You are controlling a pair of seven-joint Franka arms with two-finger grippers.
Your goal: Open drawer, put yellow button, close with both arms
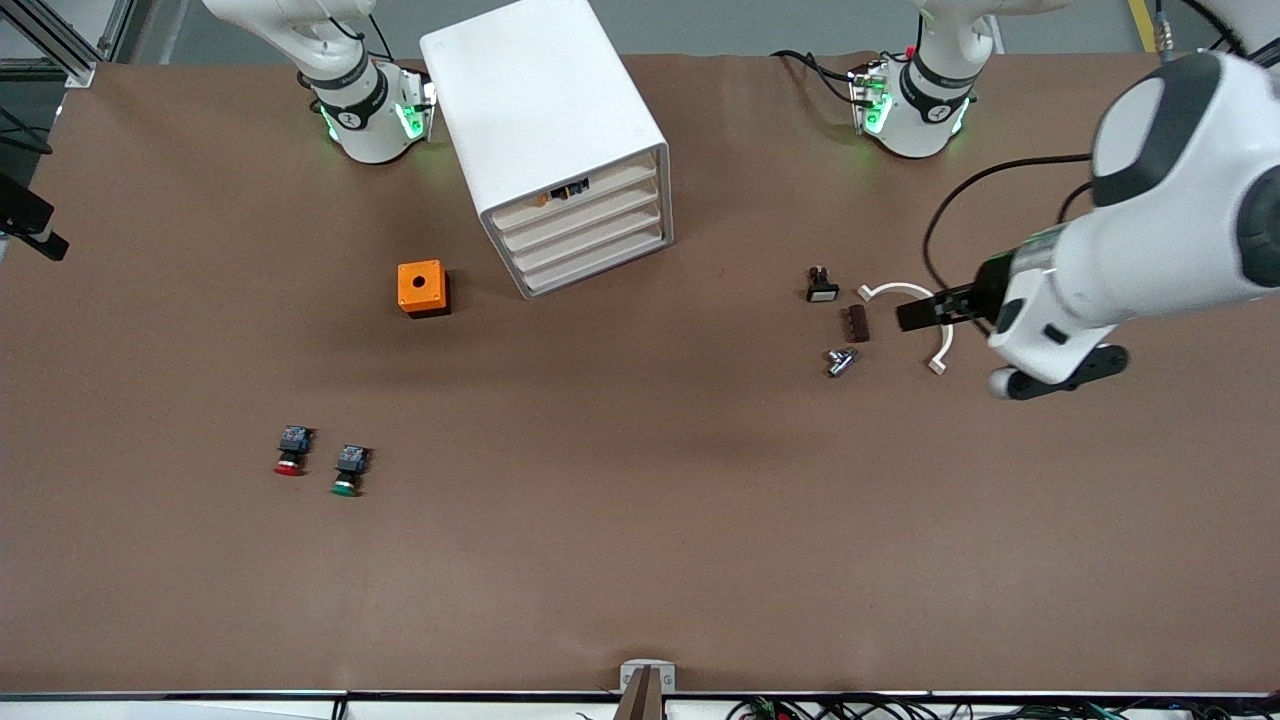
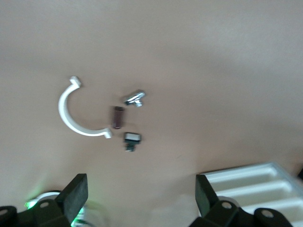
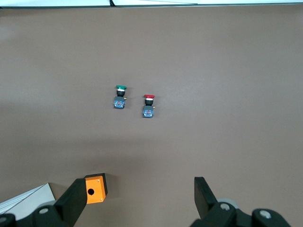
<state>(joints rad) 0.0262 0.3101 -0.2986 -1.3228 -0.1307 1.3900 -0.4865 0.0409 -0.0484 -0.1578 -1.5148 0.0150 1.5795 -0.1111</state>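
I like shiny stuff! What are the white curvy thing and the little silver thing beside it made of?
The white curved clip looks like smooth plastic: even white, no glints. The small silver part is probably metal, since it shows bright mirror-like highlights; chrome-coated plastic can't be ruled out.

Left gripper (image 2: 140,196) hangs with fingers (image 2: 75,194) spread wide over the brown table (image 2: 213,56), where a white curved clip (image 2: 71,113), a dark brown cylinder (image 2: 118,117), a small metal part (image 2: 134,98) and a small black-and-white switch (image 2: 132,138) lie clustered, near the white cabinet (image 2: 255,182).
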